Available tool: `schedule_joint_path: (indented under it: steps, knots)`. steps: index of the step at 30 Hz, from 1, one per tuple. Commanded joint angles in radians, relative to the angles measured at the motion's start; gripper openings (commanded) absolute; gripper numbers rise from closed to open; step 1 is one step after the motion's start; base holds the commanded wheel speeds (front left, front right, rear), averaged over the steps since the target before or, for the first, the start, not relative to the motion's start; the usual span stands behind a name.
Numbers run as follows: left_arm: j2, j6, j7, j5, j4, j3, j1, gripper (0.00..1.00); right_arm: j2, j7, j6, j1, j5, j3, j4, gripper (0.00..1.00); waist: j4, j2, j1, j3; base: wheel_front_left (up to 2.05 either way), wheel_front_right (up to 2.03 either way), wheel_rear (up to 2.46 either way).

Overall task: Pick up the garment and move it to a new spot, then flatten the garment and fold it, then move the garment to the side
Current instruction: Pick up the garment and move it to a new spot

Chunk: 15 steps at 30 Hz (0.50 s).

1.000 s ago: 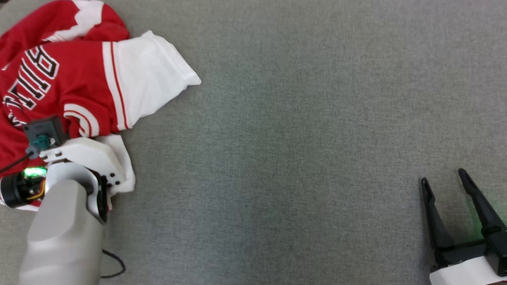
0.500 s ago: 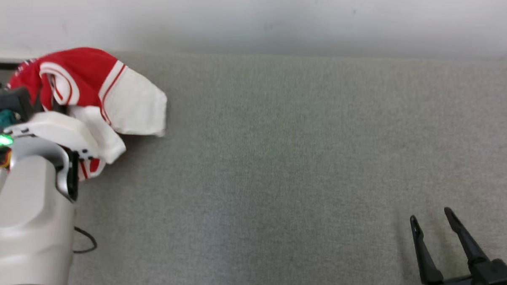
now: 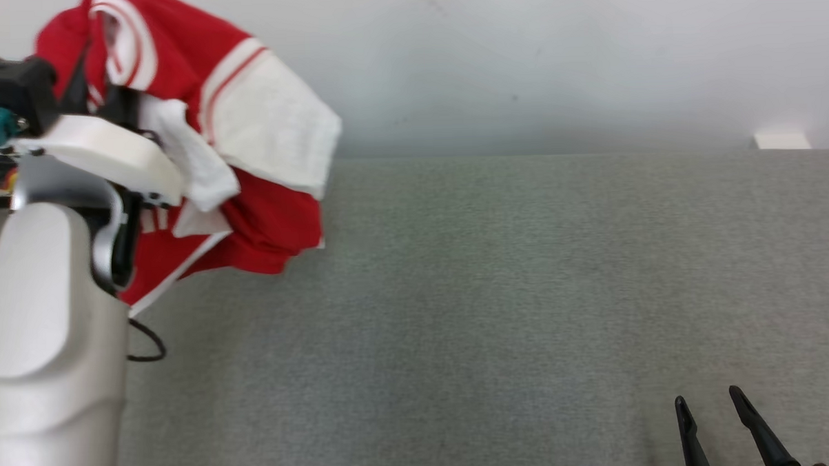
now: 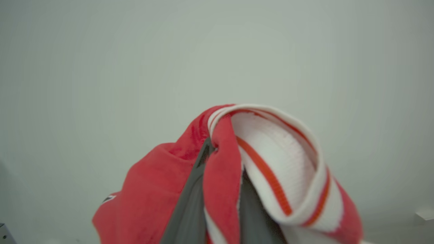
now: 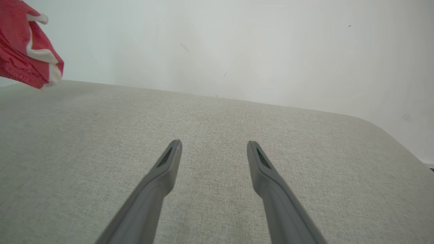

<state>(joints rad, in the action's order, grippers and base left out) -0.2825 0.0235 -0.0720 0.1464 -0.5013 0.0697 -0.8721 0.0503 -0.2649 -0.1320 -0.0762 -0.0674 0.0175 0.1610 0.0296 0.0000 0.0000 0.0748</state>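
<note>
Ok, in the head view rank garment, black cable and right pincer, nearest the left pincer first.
1. garment, clamped in the left pincer itself.
2. black cable, below it on the left.
3. right pincer, far off at the lower right.

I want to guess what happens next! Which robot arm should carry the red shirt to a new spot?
Left. The left end effector grips the red shirt above the table; the right end effector is open and empty.

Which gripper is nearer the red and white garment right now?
Left. The left gripper is shut on the garment, holding it up above the grey surface; the right gripper hangs open well off to the garment's right, touching nothing.
</note>
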Motion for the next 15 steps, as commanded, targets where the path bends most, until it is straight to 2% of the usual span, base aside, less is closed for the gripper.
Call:
schedule_joint_path:
  steps: [1,9,15]
  knots:
    - [0.009,0.008,0.025,0.016,0.057,0.005,0.029,0.00,0.001,0.001,0.002,-0.015,-0.016,-0.002,0.000,1.00,-0.026,0.0000,0.0000,-0.016,0.00,0.00,0.00]
    - [0.082,0.042,0.172,0.080,0.397,0.078,0.155,0.00,0.001,0.001,0.002,-0.008,-0.020,0.005,0.002,1.00,-0.109,0.0000,0.0000,-0.022,0.00,0.00,0.00]
    - [0.152,0.053,0.217,0.092,0.541,0.190,0.251,0.00,0.001,0.001,0.002,0.003,-0.022,0.012,0.005,1.00,-0.181,0.0000,0.0000,-0.015,0.00,0.00,0.00]
